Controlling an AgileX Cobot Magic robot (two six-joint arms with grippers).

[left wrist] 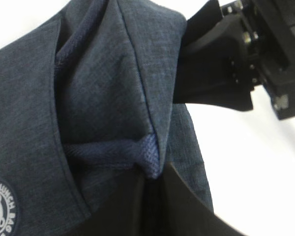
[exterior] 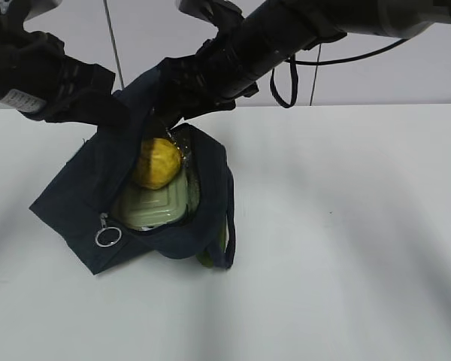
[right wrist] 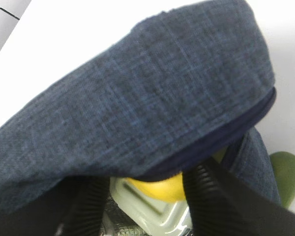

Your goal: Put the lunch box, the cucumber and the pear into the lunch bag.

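The navy lunch bag lies on the white table with its zipper mouth held wide. Inside it rests the lunch box, sage-green lid up, and the yellow pear sits on that lid. A green end of the cucumber pokes out beside the bag's lower edge. My left gripper is shut on a fold of the bag's fabric and woven strap, lifting the upper flap. My right gripper is at the bag's mouth under the flap. Its fingers stand apart above the pear, with a gap on the left side.
The silver ring pull hangs at the bag's near left corner. The right arm shows close by in the left wrist view. A black cable loop dangles from the right arm. White table stretches to the right and front.
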